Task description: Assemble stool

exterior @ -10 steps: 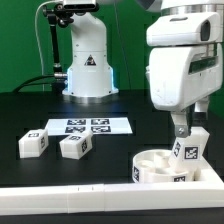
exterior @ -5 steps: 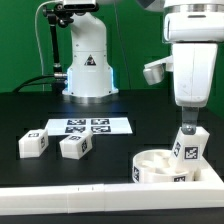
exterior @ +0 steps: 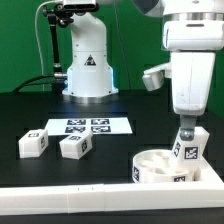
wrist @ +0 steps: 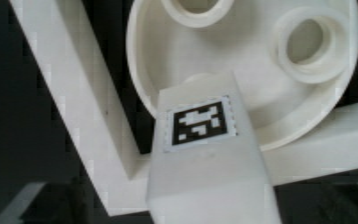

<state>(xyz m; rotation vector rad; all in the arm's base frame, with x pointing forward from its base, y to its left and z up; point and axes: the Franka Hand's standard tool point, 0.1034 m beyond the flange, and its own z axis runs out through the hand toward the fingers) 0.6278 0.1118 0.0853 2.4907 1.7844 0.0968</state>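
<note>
in the lower right of the exterior view, the round seat (exterior: 150, 172) sits by the long white wall (exterior: 60, 198). one leg (exterior: 187, 148) stands up in it. the gripper (exterior: 183, 126) hangs just over that leg, spread wide, holding nothing. a loose leg (exterior: 33, 143) and another loose leg (exterior: 75, 146) lie at the lower left.

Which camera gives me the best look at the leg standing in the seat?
The exterior view: it shows the whole leg upright in the seat, tag facing the camera. The wrist view shows the leg only close up, its tagged face against the seat, the rest cut off by the frame.
</note>
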